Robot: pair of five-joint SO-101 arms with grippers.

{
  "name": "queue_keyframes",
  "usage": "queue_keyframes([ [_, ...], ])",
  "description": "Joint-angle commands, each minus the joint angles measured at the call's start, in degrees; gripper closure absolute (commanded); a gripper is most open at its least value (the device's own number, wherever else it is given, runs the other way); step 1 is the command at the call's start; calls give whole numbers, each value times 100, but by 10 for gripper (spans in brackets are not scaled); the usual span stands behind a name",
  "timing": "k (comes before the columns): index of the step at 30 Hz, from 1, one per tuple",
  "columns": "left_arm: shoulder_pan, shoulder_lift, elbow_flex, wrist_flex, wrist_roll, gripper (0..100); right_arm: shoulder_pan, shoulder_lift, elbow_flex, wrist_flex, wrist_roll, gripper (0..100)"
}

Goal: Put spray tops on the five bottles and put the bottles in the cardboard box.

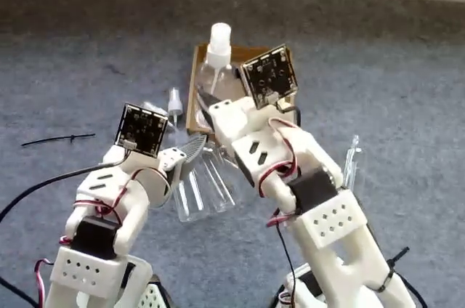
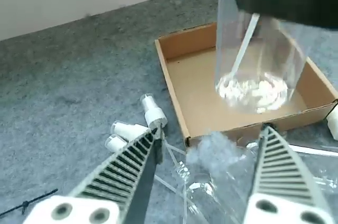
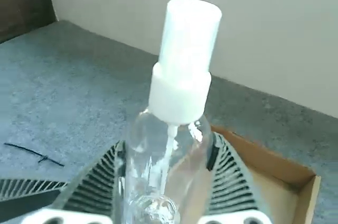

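My right gripper (image 1: 215, 102) (image 3: 168, 156) is shut on a clear bottle (image 1: 218, 68) (image 3: 177, 145) that carries a white spray top (image 3: 185, 60). It holds the bottle upright above the cardboard box (image 1: 280, 54) (image 2: 185, 76). In the left wrist view the bottle's base (image 2: 253, 84) hangs over the box floor. My left gripper (image 1: 192, 150) (image 2: 206, 182) is open, low over several clear capless bottles (image 1: 205, 186) (image 2: 211, 182) lying on the carpet beside the box. Loose spray tops (image 2: 150, 110) (image 1: 174, 102) lie near the box's outer corner.
Another clear capless bottle lies on the carpet on the far side of the right arm. A black cable tie (image 1: 58, 139) (image 3: 31, 152) lies out on the grey carpet. A wall (image 3: 274, 34) runs behind the box.
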Motion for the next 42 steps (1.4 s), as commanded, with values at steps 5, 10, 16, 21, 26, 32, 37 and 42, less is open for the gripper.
queue_keyframes([
  [5,-778,-22,215,-167,-9,734,435,2870,-1824,-1262,132,995],
  [10,-901,-13,453,-615,0,734,453,4963,-3292,-1877,132,994],
  [16,-901,-13,470,-651,-18,734,708,6545,-4497,-2440,132,994],
  [21,-892,-13,479,-651,-193,734,857,7037,-4752,-3231,123,994],
  [26,-892,-13,479,-651,-193,734,857,7240,-4673,-3503,123,994],
  [32,-892,-13,479,-651,-202,734,875,7495,-4532,-3547,132,994],
  [37,-892,-13,479,-651,-202,734,875,7503,-4286,-3565,132,994],
  [42,-892,-13,479,-651,-202,734,875,7538,-4145,-3864,132,994],
])
